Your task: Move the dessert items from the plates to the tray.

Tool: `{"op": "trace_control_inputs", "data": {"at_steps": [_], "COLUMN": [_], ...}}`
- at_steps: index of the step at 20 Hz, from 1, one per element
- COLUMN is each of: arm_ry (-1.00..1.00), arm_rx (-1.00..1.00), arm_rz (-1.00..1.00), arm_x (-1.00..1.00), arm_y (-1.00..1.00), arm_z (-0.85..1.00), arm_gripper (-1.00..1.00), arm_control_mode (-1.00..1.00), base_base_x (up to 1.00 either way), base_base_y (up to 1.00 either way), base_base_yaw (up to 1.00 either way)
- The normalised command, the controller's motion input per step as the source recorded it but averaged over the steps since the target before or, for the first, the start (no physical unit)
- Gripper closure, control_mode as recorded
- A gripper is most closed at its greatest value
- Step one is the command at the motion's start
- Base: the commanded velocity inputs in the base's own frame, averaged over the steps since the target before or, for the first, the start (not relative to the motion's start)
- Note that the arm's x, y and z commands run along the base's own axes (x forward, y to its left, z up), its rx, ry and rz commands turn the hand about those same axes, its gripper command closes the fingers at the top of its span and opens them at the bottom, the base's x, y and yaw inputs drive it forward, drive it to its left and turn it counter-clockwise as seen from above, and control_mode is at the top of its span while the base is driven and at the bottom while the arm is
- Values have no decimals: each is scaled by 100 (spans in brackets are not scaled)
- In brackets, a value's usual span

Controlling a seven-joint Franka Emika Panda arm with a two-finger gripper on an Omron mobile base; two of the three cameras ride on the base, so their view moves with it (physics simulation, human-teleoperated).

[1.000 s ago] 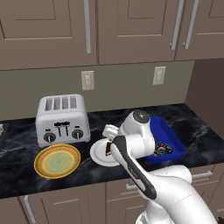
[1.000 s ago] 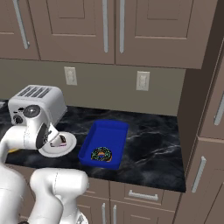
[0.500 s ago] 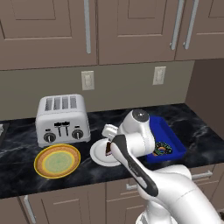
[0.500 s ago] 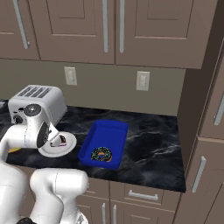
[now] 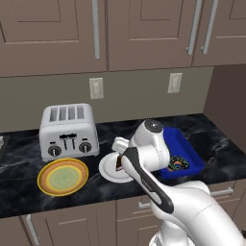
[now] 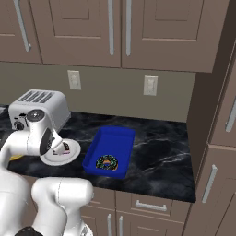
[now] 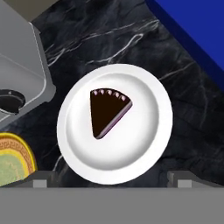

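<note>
- Far left on the black marbled tabletop (image 5: 19, 192) I see the round plate with the orange-yellow rim and pale green centre (image 5: 63, 177), bare; nothing to collect there.
- Behind it stands the silver four-slot toaster (image 5: 68, 130), close to the work area, so I judge it worth watching on the lift.
- Next comes the plain white round plate (image 7: 114, 123), carrying the small dark chocolate cake wedge with a pink layer (image 7: 107, 112). This is the item not yet moved.
- My gripper (image 7: 113, 181) hovers above that plate with its fingers spread wide and nothing between them. In the hand view the wedge sits just ahead of the fingertips, a little left of their midline, its point towards the gripper and its scalloped curved edge away.
- I judge the coming move to be a small advance and a straight descent, fingers straddling the wedge across its narrow span.
- Rightmost, the rectangular deep-blue tray (image 6: 110, 138) lies just beside the white plate, with the chocolate-frosted sprinkled ring donut (image 6: 106, 162) inside at its near end.
</note>
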Motion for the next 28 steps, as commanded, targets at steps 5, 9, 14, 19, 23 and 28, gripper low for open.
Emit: {"op": "trace_control_inputs", "data": {"at_steps": [5,9,14,19,23,28], "arm_ry": [7,1,0,0,0,0], "arm_rx": [0,0,0,0,0,0], "arm_rz": [0,-3,-2,-2,0,0], "arm_x": [0,2,12,19,21,12], "arm_y": [0,0,0,1,8,15], "arm_z": [-2,-11,-20,-18,-1,0], "arm_gripper": [-100,-100,-100,-100,-100,-100], "arm_control_mode": [-100,-100,-100,-100,-100,-100], "base_base_x": [0,0,0,0,0,0], "base_base_y": [0,0,0,0,0,0], "base_base_yaw": [0,0,0,0,0,0]}}
